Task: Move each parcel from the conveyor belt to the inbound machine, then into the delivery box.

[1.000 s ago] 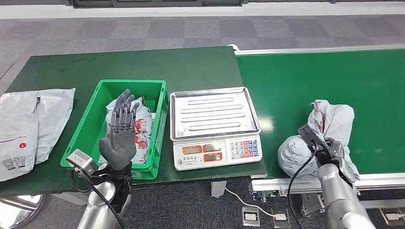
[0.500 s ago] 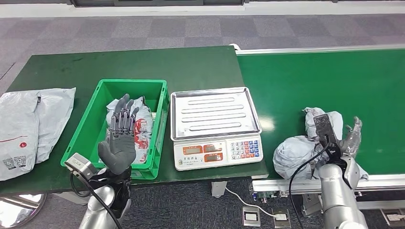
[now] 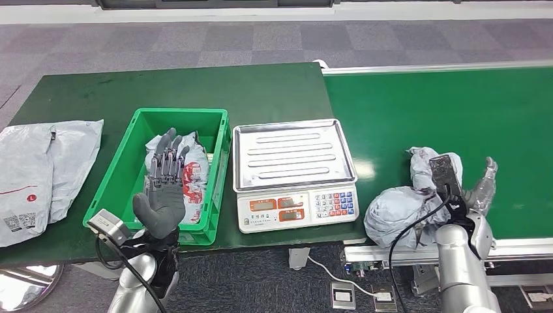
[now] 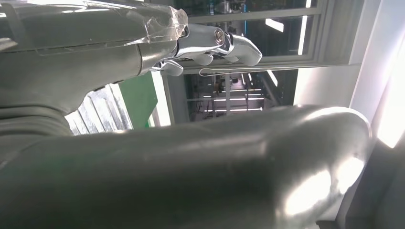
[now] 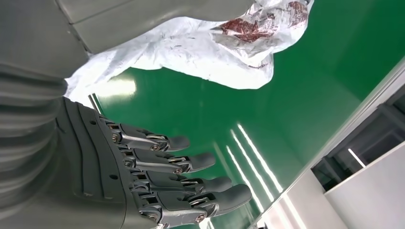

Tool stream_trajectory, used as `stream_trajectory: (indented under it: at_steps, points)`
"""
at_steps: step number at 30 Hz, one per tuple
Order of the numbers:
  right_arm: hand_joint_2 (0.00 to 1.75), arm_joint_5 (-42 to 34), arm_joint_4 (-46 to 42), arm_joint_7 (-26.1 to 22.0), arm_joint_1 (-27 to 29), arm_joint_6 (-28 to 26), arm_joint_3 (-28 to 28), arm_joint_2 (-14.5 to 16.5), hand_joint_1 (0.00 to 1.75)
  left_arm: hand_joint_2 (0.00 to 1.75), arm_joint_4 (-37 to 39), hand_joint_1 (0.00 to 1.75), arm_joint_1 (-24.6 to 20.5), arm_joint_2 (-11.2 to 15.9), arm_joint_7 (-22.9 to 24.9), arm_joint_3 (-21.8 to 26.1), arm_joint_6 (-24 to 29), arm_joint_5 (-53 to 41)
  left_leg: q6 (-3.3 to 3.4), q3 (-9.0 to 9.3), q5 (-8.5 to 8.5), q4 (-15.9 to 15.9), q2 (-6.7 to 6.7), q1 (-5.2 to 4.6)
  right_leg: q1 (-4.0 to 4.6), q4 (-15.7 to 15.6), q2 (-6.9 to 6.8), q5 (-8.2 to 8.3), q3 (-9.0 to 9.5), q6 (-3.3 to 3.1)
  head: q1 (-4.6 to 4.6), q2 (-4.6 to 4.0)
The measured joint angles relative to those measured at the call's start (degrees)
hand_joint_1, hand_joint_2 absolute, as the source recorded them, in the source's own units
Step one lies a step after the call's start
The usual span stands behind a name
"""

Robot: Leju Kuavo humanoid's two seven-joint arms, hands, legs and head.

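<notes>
A crumpled grey parcel (image 3: 394,210) with red print lies at the near edge of the green conveyor belt (image 3: 443,111). My right hand (image 3: 481,188) stands just to its right, fingers straight and apart, holding nothing. The right wrist view shows those fingers (image 5: 181,183) stretched over the belt (image 5: 310,71), with the parcel (image 5: 205,45) beside the hand. The inbound machine is a scale with a bare steel tray (image 3: 292,153). My left hand (image 3: 162,192) is raised with an open palm before the green delivery box (image 3: 116,175), which holds another parcel (image 3: 195,166). In the left wrist view the left hand (image 4: 205,45) has nothing in it.
Flat grey mailing bags (image 3: 39,169) lie on the dark green table at the far left. The scale's keypad and display (image 3: 297,207) face me at the table's front edge. A cable runs from my right wrist across the belt's metal frame (image 3: 391,251).
The parcel on the belt has slid left toward the scale. My right hand has come off it and now stands open at its right side. My left hand has sunk slightly.
</notes>
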Motion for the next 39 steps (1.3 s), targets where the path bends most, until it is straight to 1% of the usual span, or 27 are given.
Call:
stream_trajectory:
  at_steps: [19, 21, 22, 23, 25, 26, 27, 29, 32, 39]
  points:
    - [1.75, 0.00, -0.31, 0.00, 0.15, 0.00, 0.00, 0.10, 0.00, 0.00, -0.01, 0.00, 0.00, 0.00, 0.00, 0.00, 0.00, 0.00, 0.00, -0.01, 0.00, 0.00, 0.00, 0.00, 0.00, 0.00, 0.00, 0.00, 0.00, 0.00, 0.00, 0.00]
    - [1.75, 0.37, -0.30, 0.72, 0.18, 0.61, 0.00, 0.09, 0.00, 0.00, 0.01, 0.00, -0.06, 0.00, 0.08, 0.00, -0.11, 0.00, 0.00, 0.00, 0.00, 0.00, 0.00, 0.00, 0.00, -0.01, 0.00, 0.00, -0.04, 0.00, 0.00, 0.00]
    - [1.75, 1.19, 0.01, 2.36, 0.15, 2.19, 0.01, -0.12, 0.00, 0.00, 0.27, 0.00, -0.38, 0.00, 0.22, 0.00, -0.38, 0.06, 0.00, 0.00, 0.00, 0.00, 0.00, 0.01, 0.00, -0.03, 0.00, 0.00, -0.06, 0.00, -0.01, 0.00]
    - [1.75, 2.59, 1.15, 5.34, -0.02, 5.66, 0.02, -0.60, 0.00, 0.00, 1.04, 0.00, -1.19, 0.00, 0.37, 0.00, -0.69, 0.17, 0.00, 0.00, 0.00, 0.01, -0.04, 0.02, 0.00, -0.05, -0.04, -0.01, -0.05, 0.00, -0.01, 0.00]
    - [1.75, 5.58, 5.57, 11.77, -0.60, 15.15, 0.04, -2.32, 0.00, 0.00, 3.98, 0.00, -3.97, -0.01, 0.43, 0.00, -1.20, 0.63, 0.06, -0.01, 0.04, 0.01, -0.21, 0.01, 0.00, -0.06, -0.21, -0.02, 0.03, 0.04, 0.00, 0.00]
    - [1.75, 6.60, 8.33, 13.42, -0.85, 18.96, 0.05, -3.17, 0.00, 0.00, 5.59, 0.00, -5.39, -0.01, 0.23, 0.00, -1.24, 0.87, 0.09, -0.04, 0.07, 0.01, -0.30, -0.01, -0.01, -0.05, -0.31, -0.01, 0.08, 0.06, 0.01, 0.00]
    - [1.75, 7.08, 10.76, 13.48, -1.08, 20.92, 0.07, -3.89, 0.00, 0.00, 6.93, 0.00, -6.46, -0.01, 0.01, 0.00, -1.25, 1.06, 0.11, -0.06, 0.09, 0.01, -0.33, -0.04, -0.03, -0.04, -0.35, 0.01, 0.08, 0.08, 0.01, 0.00]
    - [1.75, 7.74, 14.50, 12.16, -1.70, 22.00, 0.18, -4.72, 0.00, 0.00, 8.50, 0.00, -7.47, 0.00, -0.28, 0.00, -1.25, 1.19, 0.12, -0.04, 0.10, 0.01, -0.24, -0.07, -0.05, -0.02, -0.26, 0.06, 0.07, 0.09, 0.00, 0.00]
    - [1.75, 8.41, 17.90, 11.59, -2.74, 22.91, 0.50, -5.33, 0.00, 0.00, 9.33, 0.00, -7.50, 0.00, -0.32, 0.00, -1.22, 1.14, 0.11, 0.04, 0.08, 0.02, -0.07, -0.06, -0.05, -0.04, -0.07, 0.07, 0.08, 0.09, 0.00, 0.00]
    - [1.75, 8.48, 20.88, 11.62, -3.81, 23.35, 1.34, -5.73, 0.00, 0.00, 9.62, 0.00, -7.21, 0.00, -0.30, 0.00, -1.21, 1.01, 0.13, 0.04, 0.05, 0.02, -0.08, -0.06, -0.05, -0.06, -0.07, 0.05, 0.08, 0.09, 0.00, 0.00]
